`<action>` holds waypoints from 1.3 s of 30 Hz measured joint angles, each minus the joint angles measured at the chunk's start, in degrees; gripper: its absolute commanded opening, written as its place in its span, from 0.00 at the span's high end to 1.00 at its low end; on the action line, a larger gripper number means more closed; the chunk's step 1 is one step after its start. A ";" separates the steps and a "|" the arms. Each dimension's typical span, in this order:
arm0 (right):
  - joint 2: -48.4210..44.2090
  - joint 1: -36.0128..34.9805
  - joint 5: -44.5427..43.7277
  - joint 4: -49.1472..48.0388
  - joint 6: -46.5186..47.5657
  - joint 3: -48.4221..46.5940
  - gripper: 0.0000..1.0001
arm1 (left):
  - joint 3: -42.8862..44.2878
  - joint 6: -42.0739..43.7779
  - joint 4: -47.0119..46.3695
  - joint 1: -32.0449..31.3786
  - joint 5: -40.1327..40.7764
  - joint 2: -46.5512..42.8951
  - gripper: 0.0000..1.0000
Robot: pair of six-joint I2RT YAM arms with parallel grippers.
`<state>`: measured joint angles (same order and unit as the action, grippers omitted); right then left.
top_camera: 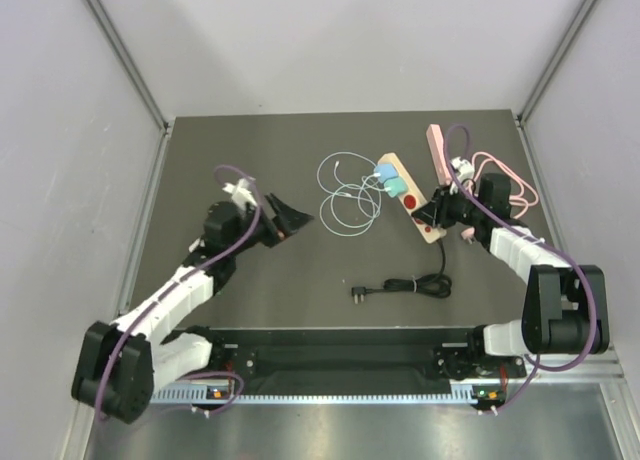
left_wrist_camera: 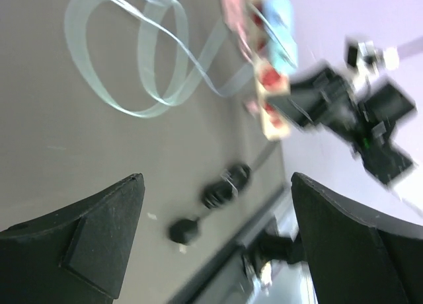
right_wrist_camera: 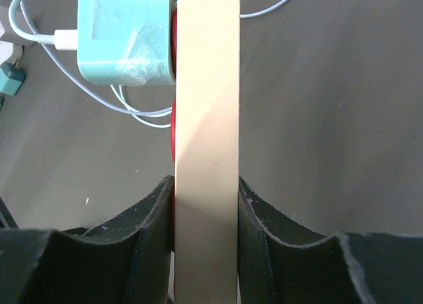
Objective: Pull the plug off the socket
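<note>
Desk: Arms first. How do they stand?

Me: My right arm is folded at the elbow over the right side of the table (top_camera: 250, 290), and its forearm runs far and left. The right gripper (right_wrist_camera: 205, 185) is clamped across the near end of the beige power strip (top_camera: 413, 208), with one finger pressed on each long side. My left arm stretches from the near left toward the middle, with its wrist turned so the left gripper (left_wrist_camera: 217, 180) points right. Its fingers (left_wrist_camera: 99, 234) are spread wide with nothing between them, above the table just left of the white cable (top_camera: 345, 195).

Desk: And the plug?

Me: The light-blue plug (right_wrist_camera: 125, 36) sits in a red socket on the strip's left side, toward its far end. The white cable runs from it into loose coils on the table to the left. A teal plug (top_camera: 398, 188) shows just near of it beside the strip. I cannot tell whether that one is seated.

Desk: Anything else around? Any writing?

Me: A black cord (top_camera: 405, 286) lies bundled near of the strip, its plug end pointing left. A pink strip (top_camera: 436, 148) with a pink lead lies at the far right. The teal plug has crinkled clear film on its face. Any print is too small for me to read, and my left wrist view is blurred.
</note>
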<state>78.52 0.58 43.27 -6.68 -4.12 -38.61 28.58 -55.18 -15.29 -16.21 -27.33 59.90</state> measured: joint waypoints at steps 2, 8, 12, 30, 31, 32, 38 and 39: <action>0.00 -0.63 -0.24 0.00 0.17 0.00 1.00 | 0.90 -1.31 -2.78 -6.38 1.81 1.95 0.04; 0.00 -2.14 -0.04 0.33 0.83 0.00 1.00 | 6.03 -5.16 -12.31 -19.02 9.90 12.31 0.09; 0.00 -2.36 -0.15 0.35 1.14 0.00 1.00 | 10.80 -6.58 -15.56 -23.89 16.39 19.89 0.10; -0.72 -3.10 -1.18 0.20 1.09 0.00 1.00 | 30.34 -14.88 -12.92 -31.47 37.11 41.27 0.16; -0.79 -3.13 -1.22 0.17 1.09 0.00 1.00 | 31.50 -15.34 -11.80 -31.54 38.01 42.01 0.16; -0.81 -3.13 -1.22 0.11 1.09 0.00 1.00 | 32.48 -15.56 -10.69 -31.63 38.66 42.53 0.18; -0.87 -3.28 -1.29 -0.02 1.07 0.00 1.00 | 38.91 -16.74 -4.37 -32.04 41.90 45.42 0.27; -0.87 -3.32 -1.36 -0.09 1.07 0.00 1.00 | 39.43 -16.85 -3.93 -32.13 42.27 45.72 0.28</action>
<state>77.65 -2.74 41.91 -6.76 -3.05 -38.61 68.01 -72.03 -19.22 -48.34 14.94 105.62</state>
